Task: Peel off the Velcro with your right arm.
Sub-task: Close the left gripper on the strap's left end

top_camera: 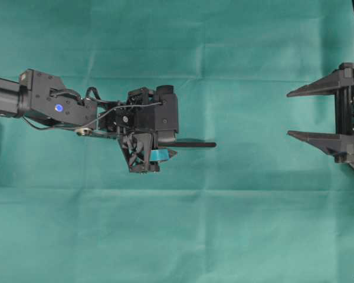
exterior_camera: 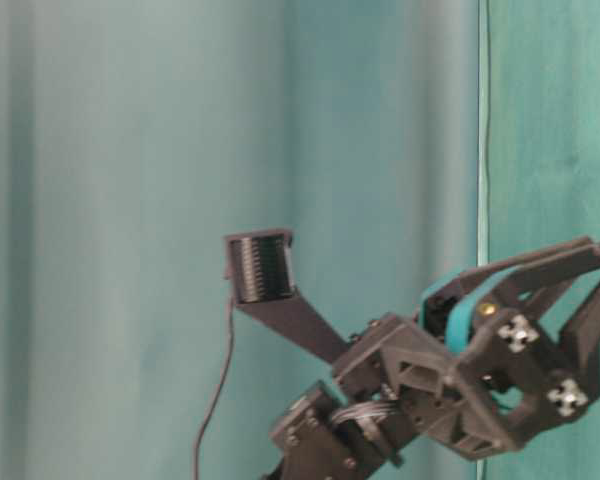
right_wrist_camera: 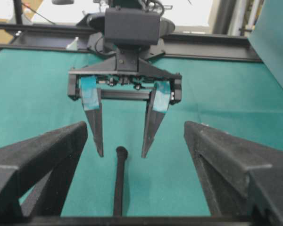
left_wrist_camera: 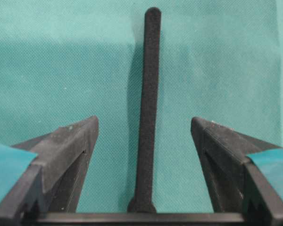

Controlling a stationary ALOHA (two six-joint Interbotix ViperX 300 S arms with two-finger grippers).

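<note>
The Velcro (left_wrist_camera: 148, 108) lies flat on the green cloth (top_camera: 177, 236), a thin black strap between the two fingers of the left gripper (right_wrist_camera: 122, 153). This gripper hangs over it with its jaws apart and does not touch it; I judge it is placed so to pin one end down. The right gripper (top_camera: 292, 113) waits well apart at the cloth's edge, its jaws also wide, pointing at the rounded free end, probably to take the upper layer later.
</note>
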